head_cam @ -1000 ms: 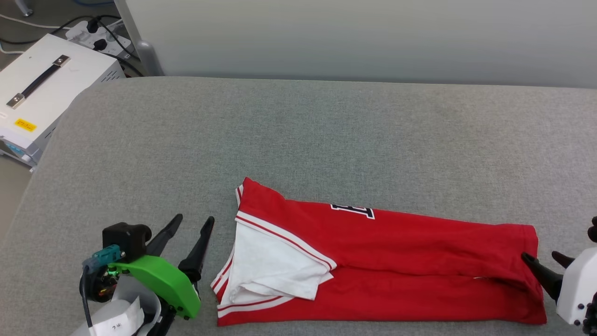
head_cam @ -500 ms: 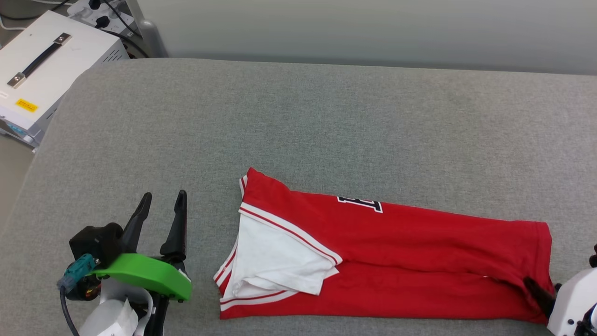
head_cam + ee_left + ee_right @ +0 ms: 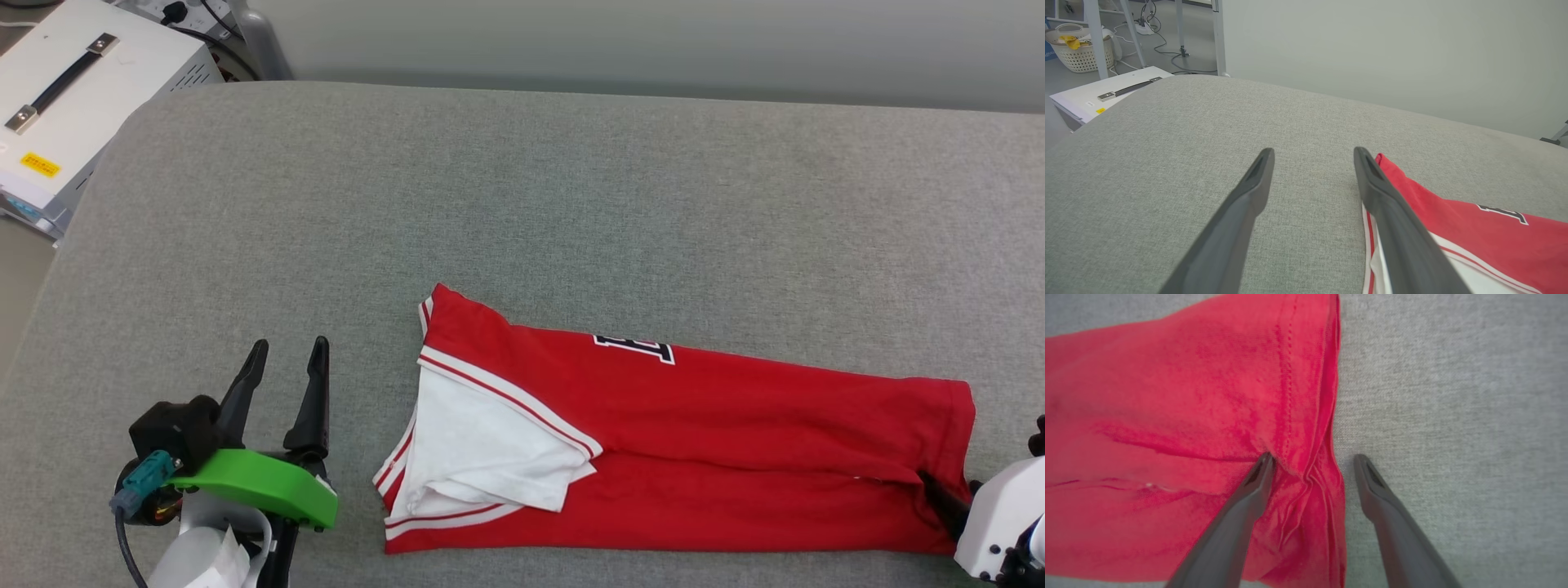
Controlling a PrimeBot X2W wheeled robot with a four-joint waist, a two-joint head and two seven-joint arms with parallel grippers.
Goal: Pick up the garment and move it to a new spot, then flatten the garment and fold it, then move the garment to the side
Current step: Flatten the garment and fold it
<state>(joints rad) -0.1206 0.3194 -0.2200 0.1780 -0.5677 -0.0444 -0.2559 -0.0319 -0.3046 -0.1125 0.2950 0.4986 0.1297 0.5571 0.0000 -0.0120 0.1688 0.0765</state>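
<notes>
Right pincer (image 3: 1313,457) straddles the garment (image 3: 1167,396) at its bunched hem, fingers apart

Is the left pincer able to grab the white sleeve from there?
No. The left pincer is open beside the garment, but it is too high above the cushion to reach the white sleeve.
</notes>
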